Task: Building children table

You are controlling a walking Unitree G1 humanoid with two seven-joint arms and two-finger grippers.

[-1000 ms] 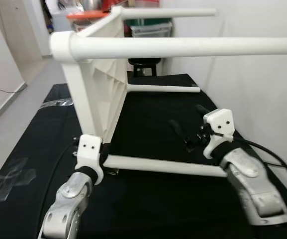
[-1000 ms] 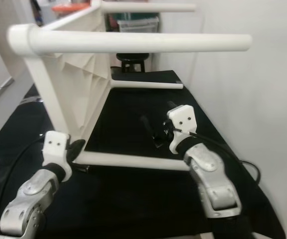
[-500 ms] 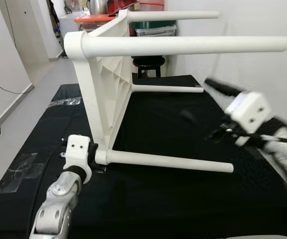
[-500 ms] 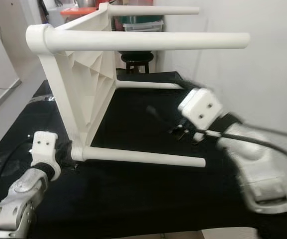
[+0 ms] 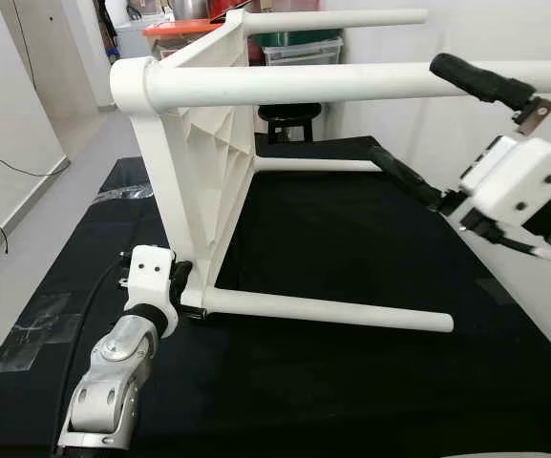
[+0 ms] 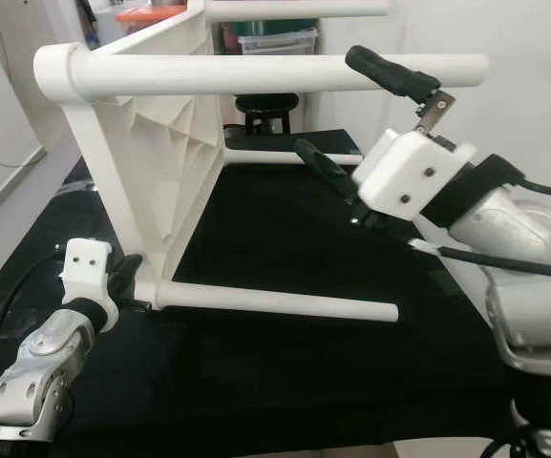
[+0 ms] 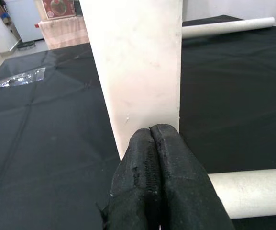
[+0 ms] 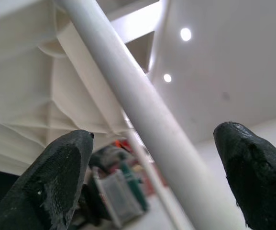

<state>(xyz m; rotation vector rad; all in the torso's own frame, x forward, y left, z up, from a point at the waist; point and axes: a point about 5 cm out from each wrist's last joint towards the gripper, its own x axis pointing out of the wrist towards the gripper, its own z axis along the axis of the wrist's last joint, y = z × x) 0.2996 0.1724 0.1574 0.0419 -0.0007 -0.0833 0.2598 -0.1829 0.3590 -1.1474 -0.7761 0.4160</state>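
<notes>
Plainly, handling: children table looks like light, stiff moulded plastic with smooth round legs, likely slippery; best held near a leg's socket or the ribbed top edge

Position: it lies on its side on the black table, top to the left, legs pointing right

Left tool: fingers pressed together, at the near-left corner against the top's edge by the lower leg

Right tool: fingers spread, straddling the upper near leg at the right, not yet gripping

The two eye views look forward and down from the head onto the table, which lies on its side, and share nearly all of it. The left wrist view sits tight against its lower corner; the right wrist view looks up past its top leg.
</notes>
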